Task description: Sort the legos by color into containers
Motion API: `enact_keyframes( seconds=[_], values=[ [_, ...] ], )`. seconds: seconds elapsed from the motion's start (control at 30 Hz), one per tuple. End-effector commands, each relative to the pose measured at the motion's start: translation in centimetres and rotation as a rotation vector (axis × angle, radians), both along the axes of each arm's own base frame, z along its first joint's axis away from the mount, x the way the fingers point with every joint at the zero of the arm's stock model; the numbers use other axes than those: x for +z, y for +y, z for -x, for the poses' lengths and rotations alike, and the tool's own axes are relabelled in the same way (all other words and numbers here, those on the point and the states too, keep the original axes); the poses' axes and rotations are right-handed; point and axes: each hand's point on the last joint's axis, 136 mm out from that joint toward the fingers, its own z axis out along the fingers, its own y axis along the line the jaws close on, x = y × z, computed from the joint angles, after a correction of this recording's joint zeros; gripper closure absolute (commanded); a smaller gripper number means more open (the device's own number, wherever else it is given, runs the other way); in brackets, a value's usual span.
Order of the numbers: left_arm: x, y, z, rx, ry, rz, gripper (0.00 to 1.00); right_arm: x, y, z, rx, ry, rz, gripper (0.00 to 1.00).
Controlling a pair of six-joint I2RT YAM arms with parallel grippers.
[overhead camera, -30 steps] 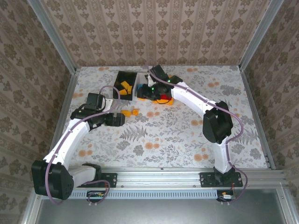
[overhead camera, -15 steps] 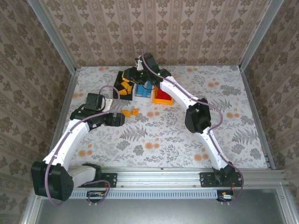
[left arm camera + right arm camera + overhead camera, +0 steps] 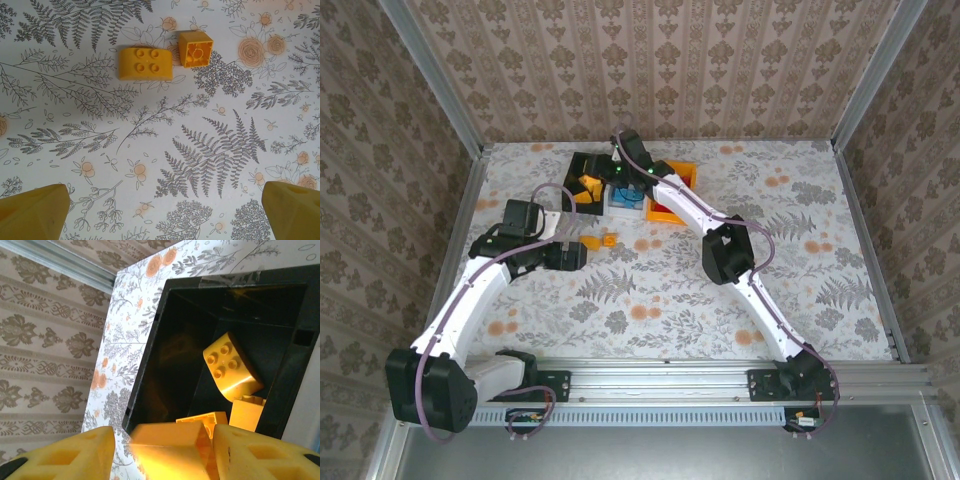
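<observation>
Hung the right fingers (image 3: 75, 452) just above the far end of the black bin (image 3: 170, 355), at the far edge of the tabletop (image 3: 840, 260), plainly so that the yellow brick (image 3: 170, 442) between them would drop among its own colour. Could not tell whether that brick was gripped or already let go: lay between the two pads, blurred, with a thin dark gap on one side. Found inside the black bin a rounded yellow brick (image 3: 231, 367) tipped against more yellow pieces (image 3: 245, 412) lower down, and nothing of another colour. Saw the three bins set side by side along the far edge, left of its middle, likely to make each drop a short reach from the next: black bin nearest the far left corner, then the white bin (image 3: 615, 207) holding light blue bricks (image 3: 630, 197), then the orange bin (image 3: 688, 172) with red bricks (image 3: 663, 204) in it, partly hidden. Held the left fingers (image 3: 35, 212) spread wide and empty, low over the tabletop toward its left edge, aimed at two unsorted bricks lying on it: a rounded loose brick (image 3: 145, 63) studs up and a square loose brick (image 3: 195, 48) hollow side up, just beside each other and not touching. Judged both as bound for the black bin, and the task as close to done.
</observation>
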Motion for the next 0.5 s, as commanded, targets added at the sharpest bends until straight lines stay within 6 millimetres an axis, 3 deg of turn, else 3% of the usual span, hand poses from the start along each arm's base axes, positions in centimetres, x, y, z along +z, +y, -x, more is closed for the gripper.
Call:
enact_keyframes(
  seconds=[0.0,0.23,0.33,0.47],
  values=[
    [0.2,-0.1,0.5,-0.023,-0.005,-0.004,0.00,3.6,0.1,-1.0,-0.011,-0.115,-0.028,0.42],
    [0.3,0.0,0.4,-0.022,-0.010,-0.003,0.00,6.8,-0.4,0.7,0.032,-0.129,0.014,0.40],
    [0.5,0.0,0.4,-0.020,-0.016,-0.002,0.00,7.6,-1.4,2.7,0.036,-0.093,0.096,0.40],
    [0.6,0.1,0.4,-0.019,-0.019,-0.001,0.00,7.2,-3.0,6.6,0.066,-0.019,0.252,0.37]
  ],
)
